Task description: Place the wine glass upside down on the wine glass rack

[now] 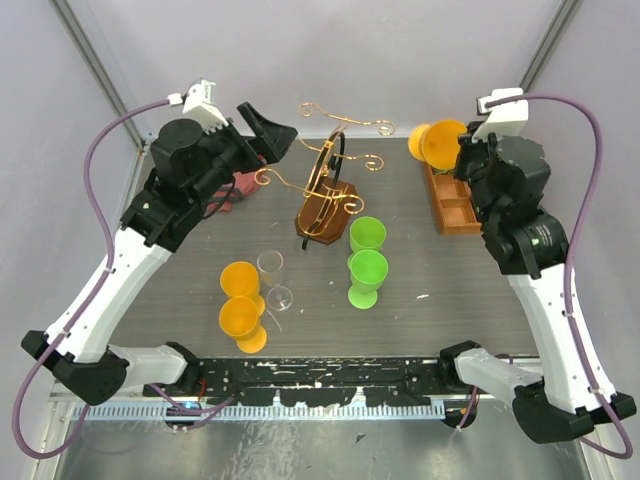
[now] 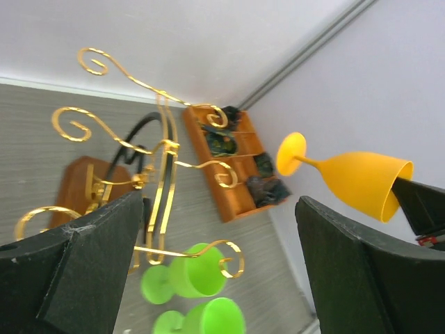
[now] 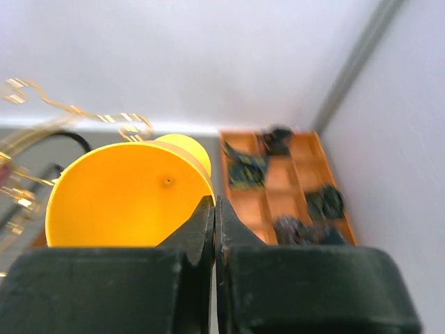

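**Orange glass in the grip, rack not yet reached**

The right gripper (image 3: 214, 209) is clamped on the rim of the orange plastic wine glass (image 2: 361, 181), its jaws pinched together with the bowl wall between them. The glass hangs in the air above the far end of the brown wooden compartment tray (image 1: 455, 205) at the right of the grey table (image 1: 450, 300). It lies roughly on its side, with the foot pointing towards the middle of the table. It is neither upright nor inverted.

The gold wire wine glass rack with scroll-ended arms, black arched bar and brown octagonal wooden base (image 1: 322, 212) stands at the centre back, well apart from the held glass. None of its arms carries a glass.

The left gripper (image 1: 268, 132) hovers at the back left, near the rack, with its jaws spread wide and nothing between them.

The step in hand looks like the carry: the glass is picked up and has to travel to the rack. The next move seems to call for swinging the right arm towards the rack and rolling the wrist until the bowl hangs down. Then the stem must slide into the curled end of a wire arm so that the foot rests on it. The rim grip gives little hold, so a slow turn is prudent. Two green plastic goblets (image 1: 367, 255) stand just in front of the rack and must be kept clear of.
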Controlling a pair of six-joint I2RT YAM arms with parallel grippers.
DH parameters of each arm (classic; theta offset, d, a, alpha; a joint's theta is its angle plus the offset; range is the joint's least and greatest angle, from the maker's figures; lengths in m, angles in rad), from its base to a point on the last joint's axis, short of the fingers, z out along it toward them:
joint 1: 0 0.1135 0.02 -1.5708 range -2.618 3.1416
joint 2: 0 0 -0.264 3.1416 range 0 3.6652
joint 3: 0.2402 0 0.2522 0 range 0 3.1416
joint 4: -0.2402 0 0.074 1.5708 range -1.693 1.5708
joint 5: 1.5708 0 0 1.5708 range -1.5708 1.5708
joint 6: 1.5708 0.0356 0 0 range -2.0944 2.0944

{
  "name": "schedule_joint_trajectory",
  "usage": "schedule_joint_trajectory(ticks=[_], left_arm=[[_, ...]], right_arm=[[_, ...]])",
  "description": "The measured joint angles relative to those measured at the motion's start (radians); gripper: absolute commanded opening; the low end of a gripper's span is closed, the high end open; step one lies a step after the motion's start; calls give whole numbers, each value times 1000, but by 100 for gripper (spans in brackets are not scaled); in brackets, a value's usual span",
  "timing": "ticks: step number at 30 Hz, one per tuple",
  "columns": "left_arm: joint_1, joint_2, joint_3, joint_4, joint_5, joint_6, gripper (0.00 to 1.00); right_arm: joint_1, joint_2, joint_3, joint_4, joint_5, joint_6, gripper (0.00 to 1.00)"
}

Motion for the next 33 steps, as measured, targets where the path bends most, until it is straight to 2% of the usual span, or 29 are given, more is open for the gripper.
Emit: schedule_joint_trajectory(ticks=[8,17,23,33], left_arm=[[1,21,-122,196,98,-319,98],[2,26,-174,314,114,-507,98],[2,-12,-229,369,117,-600,98],[2,-34,-245,396,109,-712,98]], right_arm=[[0,-36,-55,348,-308,-2,1],[0,-17,-222,616,-511,61,1],[3,-15,-293,755,-569,91,1],[55,-1,-384,962,-571,63,1]])
